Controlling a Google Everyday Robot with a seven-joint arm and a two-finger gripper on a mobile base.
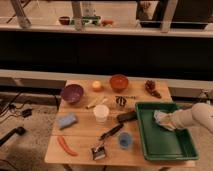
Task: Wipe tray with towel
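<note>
Jaws: can't tell if wide or narrow, they're hidden where the gripper (167, 121) meets the towel (159, 117). Gripper comes in on a white arm (195, 116) from the right edge, its end down on the towel. Towel is pale and crumpled, lying inside the green tray (160, 145), in the far half, a bit left of centre. Tray sits at the right near corner of the wooden tabletop (82, 134). Also on the tabletop: purple bowl (72, 93) far left, orange bowl (119, 82) far centre, small orange round thing (96, 86) between them, brown lumpy item (151, 88) far right, white cup (101, 113) in the middle, blue cup (125, 140) near, just left of the tray, blue sponge (66, 120) left, red-orange long item (66, 146) near left, black-handled tool (111, 132) between white cup and blue cup, dark block (126, 116) at the tray's far left corner, touching or just beside, can't tell which
</note>
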